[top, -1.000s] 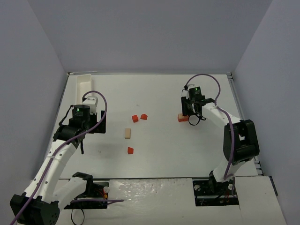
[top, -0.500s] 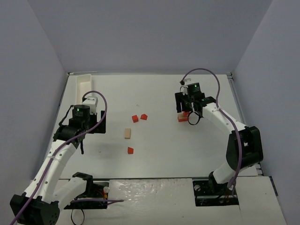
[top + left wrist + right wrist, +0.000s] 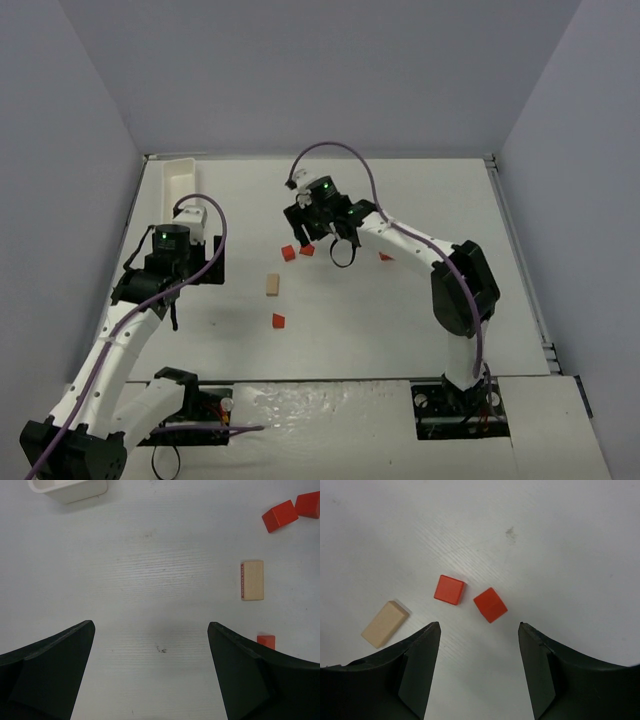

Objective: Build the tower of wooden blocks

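Tower [image 3: 385,257] mostly behind right arm [image 3: 420,245], tray [image 3: 70,491] cut off

Two white arms on show: the left arm [image 3: 115,345] and the right arm [image 3: 408,240], each with chunky black joint housings. A purple cable [image 3: 225,235] loops off each wrist, and a small green light [image 3: 164,237] glows on each black wrist block. Up close, the left gripper [image 3: 150,630] has matte black wedge fingers [image 3: 45,675] at seven and five o'clock. The right gripper [image 3: 479,626] looks the same.
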Controlling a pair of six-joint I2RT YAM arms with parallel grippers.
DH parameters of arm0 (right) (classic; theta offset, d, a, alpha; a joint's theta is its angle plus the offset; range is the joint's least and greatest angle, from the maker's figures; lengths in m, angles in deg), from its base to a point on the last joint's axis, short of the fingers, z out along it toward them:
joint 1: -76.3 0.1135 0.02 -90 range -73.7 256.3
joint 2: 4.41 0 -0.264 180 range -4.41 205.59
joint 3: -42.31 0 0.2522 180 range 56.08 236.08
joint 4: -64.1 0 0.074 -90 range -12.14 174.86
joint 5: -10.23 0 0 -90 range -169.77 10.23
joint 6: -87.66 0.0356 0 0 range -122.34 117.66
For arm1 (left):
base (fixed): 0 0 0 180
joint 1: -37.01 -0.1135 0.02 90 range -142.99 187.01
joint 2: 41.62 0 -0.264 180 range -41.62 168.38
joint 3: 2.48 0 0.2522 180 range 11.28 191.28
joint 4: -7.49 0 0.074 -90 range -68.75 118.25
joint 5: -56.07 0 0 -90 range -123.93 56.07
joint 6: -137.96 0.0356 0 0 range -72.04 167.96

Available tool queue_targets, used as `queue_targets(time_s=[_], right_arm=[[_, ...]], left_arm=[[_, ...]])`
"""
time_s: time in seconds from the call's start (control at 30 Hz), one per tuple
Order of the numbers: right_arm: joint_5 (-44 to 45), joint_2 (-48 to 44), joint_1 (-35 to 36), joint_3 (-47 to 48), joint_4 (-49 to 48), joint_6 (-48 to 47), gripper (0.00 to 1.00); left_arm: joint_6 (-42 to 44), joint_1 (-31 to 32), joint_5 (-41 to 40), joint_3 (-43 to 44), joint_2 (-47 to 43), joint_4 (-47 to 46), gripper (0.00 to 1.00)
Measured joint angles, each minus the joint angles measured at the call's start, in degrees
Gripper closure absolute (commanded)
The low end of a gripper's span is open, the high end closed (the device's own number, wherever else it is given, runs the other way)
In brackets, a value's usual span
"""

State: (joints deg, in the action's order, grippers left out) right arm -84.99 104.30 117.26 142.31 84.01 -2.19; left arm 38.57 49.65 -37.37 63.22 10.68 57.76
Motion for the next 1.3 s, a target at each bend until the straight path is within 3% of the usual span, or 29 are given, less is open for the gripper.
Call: queue_targets(time_s=[0.3, 0.83, 1.03, 1.3], right_arm=[[9.1, 11.5, 7.2, 6.3, 0.6, 8.5, 0.40], [16.9, 18.6, 8.3, 9.8, 0.0, 17.3, 0.54], [17.1, 18.8, 8.4, 10.4, -0.1, 18.1, 0.67], [18.2, 18.8, 8.6, 10.6, -0.6, 18.3, 0.95]], left_arm=[[0.0, 0.0, 0.0, 0.0, -0.2, 0.0, 0.05], [0.0, 0.0, 0.0, 0.0, -0.2, 0.0, 0.05], [0.0, 0.0, 0.0, 0.0, -0.3, 0.0, 0.05], [0.0, 0.0, 0.0, 0.0, -0.7, 0.0, 0.05]])
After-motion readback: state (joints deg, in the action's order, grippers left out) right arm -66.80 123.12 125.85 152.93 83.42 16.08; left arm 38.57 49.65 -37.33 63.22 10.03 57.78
